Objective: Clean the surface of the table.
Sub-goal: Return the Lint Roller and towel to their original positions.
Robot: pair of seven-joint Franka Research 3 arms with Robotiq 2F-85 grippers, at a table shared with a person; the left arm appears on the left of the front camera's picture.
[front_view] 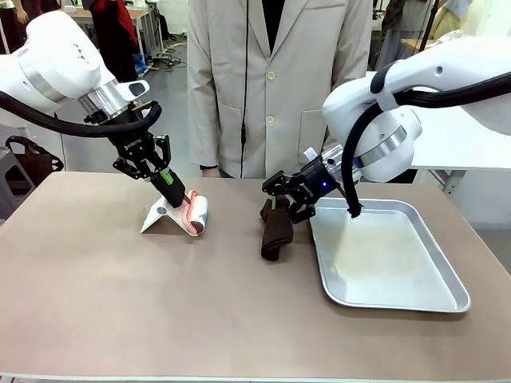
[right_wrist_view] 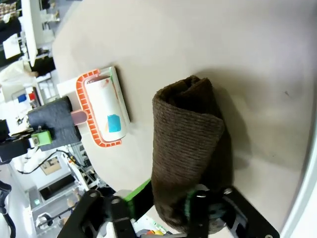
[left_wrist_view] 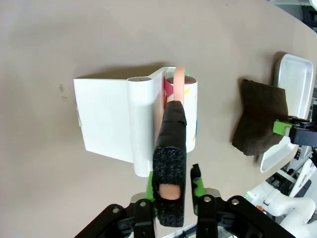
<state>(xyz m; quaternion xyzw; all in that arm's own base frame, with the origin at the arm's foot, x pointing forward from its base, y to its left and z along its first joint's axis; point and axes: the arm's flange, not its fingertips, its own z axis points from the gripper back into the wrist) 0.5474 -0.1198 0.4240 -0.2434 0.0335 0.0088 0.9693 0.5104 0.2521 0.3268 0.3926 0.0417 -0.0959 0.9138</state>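
Bare brown tabletop fills the near stretch of the table [front_view: 120, 311] in front of me, and everything I am working with sits farther back, toward the person in the pale coat [front_view: 275, 88] standing at the far edge. My left gripper [front_view: 169, 182] comes down at a slant over a lint roller [front_view: 196, 214], and my left wrist view shows my jaws set on either side of its black padded handle [left_wrist_view: 169, 168], one green pad against it and the other with a thin gap, so I judge the grip loose rather than clamped. The roller's sticky drum is still seated in its white cover [front_view: 162, 215] on the table, which I take as the stage before rolling it across the surface. My right gripper [front_view: 281, 203] holds a dark brown cloth [front_view: 276, 235] by its upper end, jaws closed around the fold, so the rest hangs down and its lower end touches the tabletop just left of the silver metal tray [front_view: 447, 307]. Keeping the cloth bunched and upright gives me a pad to drag. The tray sits to my right side, out of the open middle where wiping would happen. I judge that no visible stretch has been cleaned yet.
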